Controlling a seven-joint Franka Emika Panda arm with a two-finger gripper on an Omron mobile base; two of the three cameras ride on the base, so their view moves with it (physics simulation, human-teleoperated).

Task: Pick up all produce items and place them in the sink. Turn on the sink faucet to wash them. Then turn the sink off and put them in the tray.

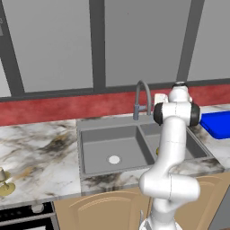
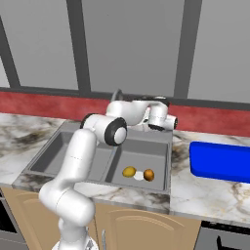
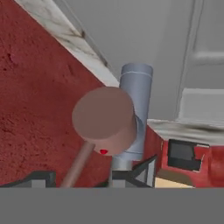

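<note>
I see a marbled countertop [image 1: 40,148] under grey cabinets and a red backsplash. The hand [image 2: 168,122], open, is at the faucet [image 1: 143,96]. Both fruits [image 2: 138,173] lie in the sink [image 2: 93,163]; blue tray [image 2: 219,161] at three o'clock.

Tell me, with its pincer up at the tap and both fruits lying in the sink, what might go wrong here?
The pincer, open, sits right against the tap's small handle; it might slip off or push it crookedly. The orange fruit and the yellow fruit lie by the drain in the right basin of the sink; if the spout points at the other basin, water may miss them. The arm is stretched over the sink and could bump the tap.
</note>
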